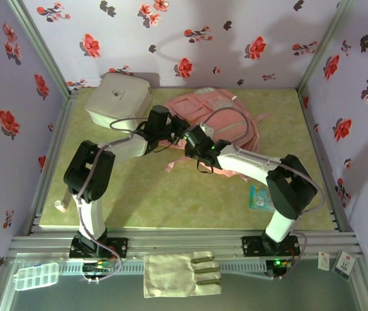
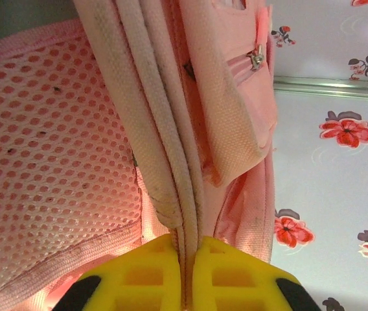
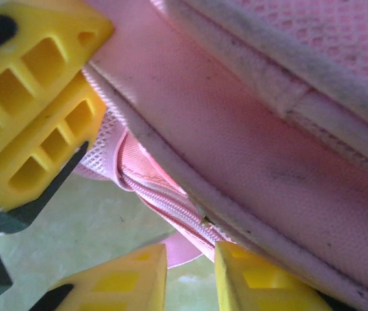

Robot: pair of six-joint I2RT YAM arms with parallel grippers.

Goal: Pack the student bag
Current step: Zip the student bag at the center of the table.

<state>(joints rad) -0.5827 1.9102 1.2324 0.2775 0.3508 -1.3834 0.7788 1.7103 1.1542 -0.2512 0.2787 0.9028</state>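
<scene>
Left gripper [image 2: 185, 262]: clenched on pale trim seam of student bag [image 1: 226, 113]. Right gripper [image 3: 190, 278]: jaws narrowly apart at zip edge close by; gripping or not, cannot tell. Bag lies far-middle on table [image 1: 171, 201], beside white box [image 1: 118, 97]. Judgement: early, opening stage; teal packet [image 1: 258, 197] not yet packed.
</scene>
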